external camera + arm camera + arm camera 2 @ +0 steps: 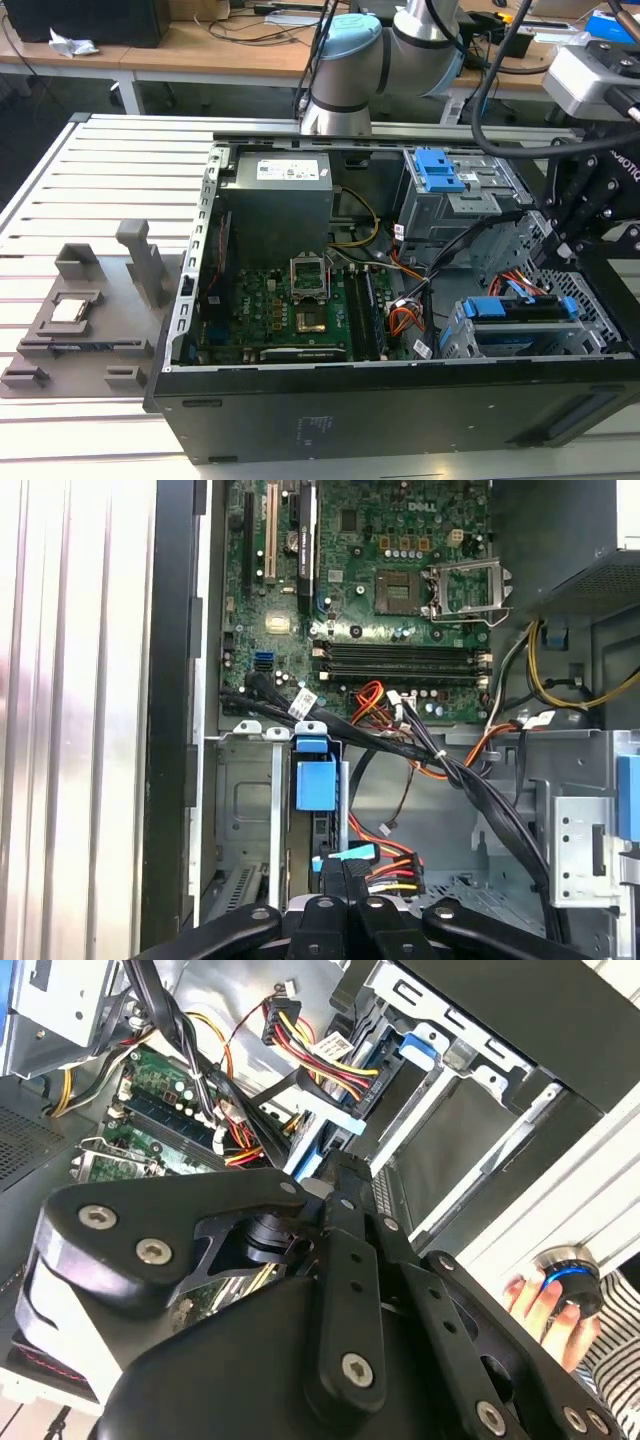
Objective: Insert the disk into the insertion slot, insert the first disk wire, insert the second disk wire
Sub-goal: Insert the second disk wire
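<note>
The disk (515,310), framed by its blue carrier, lies inside the insertion slot (455,340), a low perforated grey cage at the case's near corner on the exterior view's right. In the first wrist view the carrier's blue tab (315,780) sits in the cage (245,800). My gripper (548,262) hangs just over the disk's end. Its black fingers stand together in both wrist views (342,880) (338,1175). A light blue flat disk wire (345,856) is pinched at their tips. A second wire with red, orange and yellow strands (392,868) lies right beside it.
The open case holds a motherboard (290,300), a grey power supply (275,195) and a taller grey bay with a blue latch (440,170). A black cable bundle (470,780) crosses beside the cage. A person's hand (545,1305) rests outside the case. A grey fixture (80,310) sits on the slatted table.
</note>
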Tool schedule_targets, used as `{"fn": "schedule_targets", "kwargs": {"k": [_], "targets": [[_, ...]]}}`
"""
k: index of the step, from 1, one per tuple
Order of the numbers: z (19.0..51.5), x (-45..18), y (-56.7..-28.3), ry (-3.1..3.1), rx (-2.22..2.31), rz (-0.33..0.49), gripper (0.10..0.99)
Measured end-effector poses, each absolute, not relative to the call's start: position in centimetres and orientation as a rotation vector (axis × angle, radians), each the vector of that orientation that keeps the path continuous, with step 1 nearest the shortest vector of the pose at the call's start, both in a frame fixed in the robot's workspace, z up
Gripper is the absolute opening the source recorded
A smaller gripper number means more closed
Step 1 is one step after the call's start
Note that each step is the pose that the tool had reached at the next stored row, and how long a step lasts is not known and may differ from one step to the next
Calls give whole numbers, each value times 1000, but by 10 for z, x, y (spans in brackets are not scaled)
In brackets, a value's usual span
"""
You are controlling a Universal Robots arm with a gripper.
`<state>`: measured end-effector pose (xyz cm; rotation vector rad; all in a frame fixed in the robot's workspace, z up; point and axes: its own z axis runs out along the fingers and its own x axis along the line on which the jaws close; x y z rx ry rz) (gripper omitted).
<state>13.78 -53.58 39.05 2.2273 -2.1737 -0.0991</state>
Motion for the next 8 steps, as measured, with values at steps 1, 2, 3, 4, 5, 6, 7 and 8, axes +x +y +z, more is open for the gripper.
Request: {"fn": "schedule_targets", "kwargs": {"k": [1,2,3,4,5,6,7,8], "targets": [[390,138,-536,-2174,2227,-99,106],[391,138,-536,-2174,2227,-99,106],[391,138,-536,-2174,2227,-99,106],[391,138,-536,-2174,2227,-99,106],[391,138,-536,-2174,2227,-99,106],[391,138,-536,-2174,2227,-99,106],[391,138,-536,-2174,2227,-99,106],[391,138,-536,-2174,2227,-99,106]]}}
